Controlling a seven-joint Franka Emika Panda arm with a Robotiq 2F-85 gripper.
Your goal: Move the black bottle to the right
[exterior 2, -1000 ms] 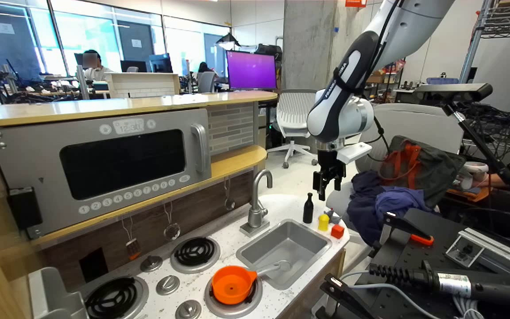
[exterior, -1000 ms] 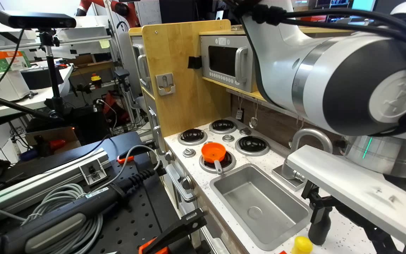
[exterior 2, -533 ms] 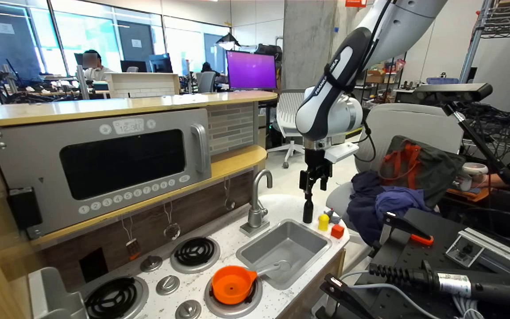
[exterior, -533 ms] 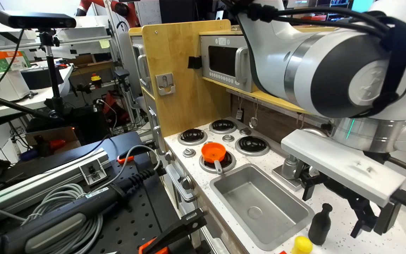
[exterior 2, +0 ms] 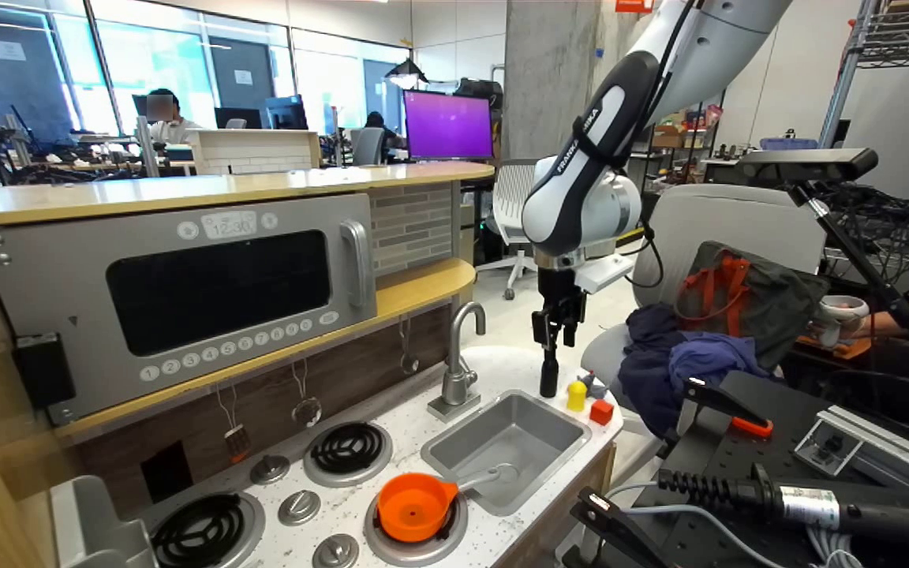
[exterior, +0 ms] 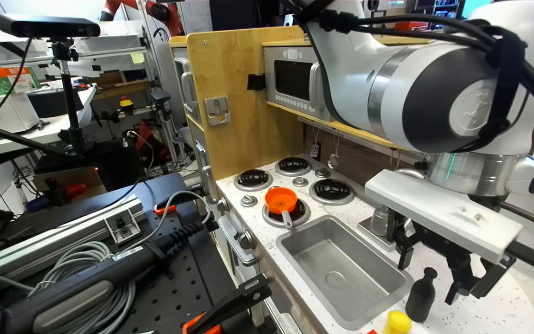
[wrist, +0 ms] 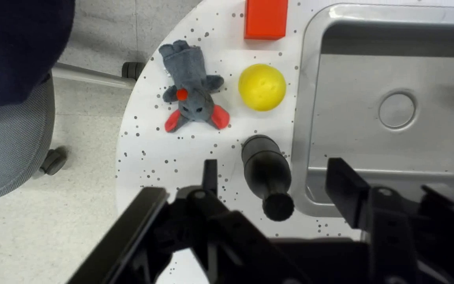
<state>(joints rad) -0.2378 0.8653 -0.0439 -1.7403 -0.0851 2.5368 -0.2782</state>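
One black bottle, rounded and narrow-necked, stands upright on the speckled white counter, just right of and below centre in the wrist view, beside the metal sink. Above it sit a domed yellow piece, a grey plush animal and, at the top edge, a flat-sided red block. From the upper right in an exterior view the arm bends down; its gripper points downward, spread wide, the bottle's cap between its tips. Both exterior views add an orange pan on a burner; only the wrist view shows the plush animal whole.
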